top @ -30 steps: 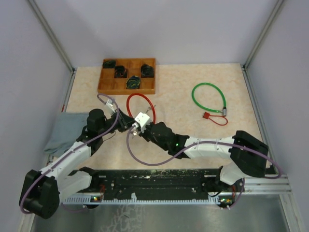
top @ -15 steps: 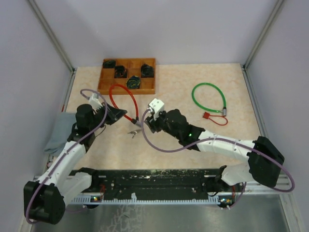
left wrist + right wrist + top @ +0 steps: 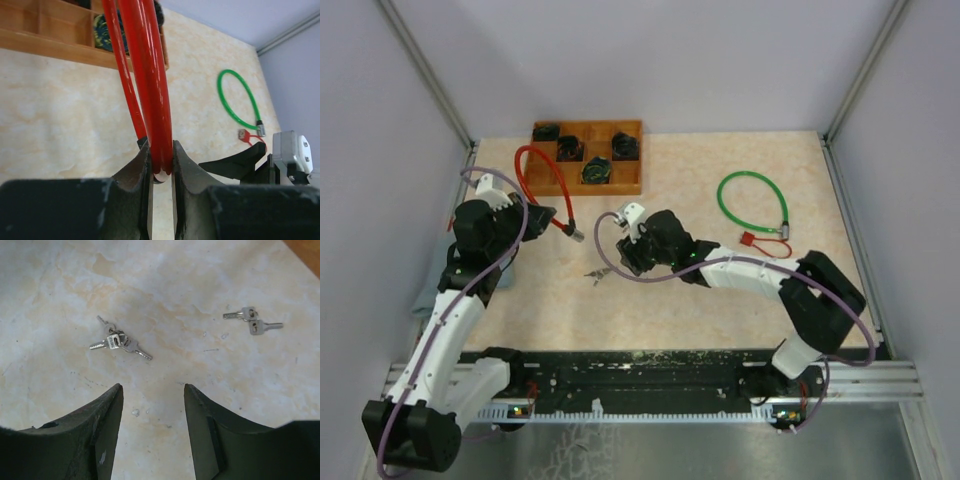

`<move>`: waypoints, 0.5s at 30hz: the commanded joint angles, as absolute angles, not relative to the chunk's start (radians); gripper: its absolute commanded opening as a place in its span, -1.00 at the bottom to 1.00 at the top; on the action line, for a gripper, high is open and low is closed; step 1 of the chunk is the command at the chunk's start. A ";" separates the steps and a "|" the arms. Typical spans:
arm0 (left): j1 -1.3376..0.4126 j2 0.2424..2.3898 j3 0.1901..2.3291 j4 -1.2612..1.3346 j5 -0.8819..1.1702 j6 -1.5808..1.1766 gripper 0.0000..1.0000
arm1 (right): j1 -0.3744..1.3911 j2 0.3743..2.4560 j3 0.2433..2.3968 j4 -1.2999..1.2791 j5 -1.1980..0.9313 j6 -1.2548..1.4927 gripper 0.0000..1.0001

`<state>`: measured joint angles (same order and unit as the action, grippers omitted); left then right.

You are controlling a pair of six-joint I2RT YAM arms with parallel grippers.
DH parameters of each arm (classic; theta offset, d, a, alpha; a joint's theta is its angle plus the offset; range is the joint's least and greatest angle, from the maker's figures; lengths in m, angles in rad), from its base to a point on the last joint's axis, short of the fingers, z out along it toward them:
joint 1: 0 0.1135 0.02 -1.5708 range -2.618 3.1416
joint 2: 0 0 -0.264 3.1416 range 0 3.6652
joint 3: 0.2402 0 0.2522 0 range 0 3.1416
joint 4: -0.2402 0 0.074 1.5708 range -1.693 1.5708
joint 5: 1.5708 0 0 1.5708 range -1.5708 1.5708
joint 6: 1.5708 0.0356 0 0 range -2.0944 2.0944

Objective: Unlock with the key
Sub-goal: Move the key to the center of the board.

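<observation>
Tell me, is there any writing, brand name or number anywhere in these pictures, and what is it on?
No text can be read in any view.
Key bunch: a faint mark on one head, too small to read.
Second pair of keys: nothing legible.
Red tag: too small to tell.
Wooden tray: no label visible.

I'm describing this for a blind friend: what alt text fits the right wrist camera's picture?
The right gripper hangs open and empty over a pale marbled table. A bunch of silver keys lies just beyond its jaws, and a second, smaller set lies farther off to the right.
</observation>
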<state>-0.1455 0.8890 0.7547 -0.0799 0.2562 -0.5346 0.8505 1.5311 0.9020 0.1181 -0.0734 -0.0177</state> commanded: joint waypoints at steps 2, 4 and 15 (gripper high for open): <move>-0.129 0.863 0.775 -0.127 0.160 -0.459 -1.00 | 0.866 1.688 1.049 0.122 -0.186 -0.045 0.04; -0.128 0.861 0.775 -0.138 0.147 -0.457 -1.00 | 0.892 1.740 1.096 0.112 -0.171 -0.057 0.04; -0.128 0.859 0.759 -0.125 0.182 -0.467 -1.00 | 0.934 1.950 1.252 0.072 -0.161 -0.047 -0.24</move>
<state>-0.1318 0.8841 0.7540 -0.1791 0.1684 -0.4736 0.9340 1.9255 1.2106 0.0593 -0.1448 -0.0433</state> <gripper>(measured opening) 0.204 0.409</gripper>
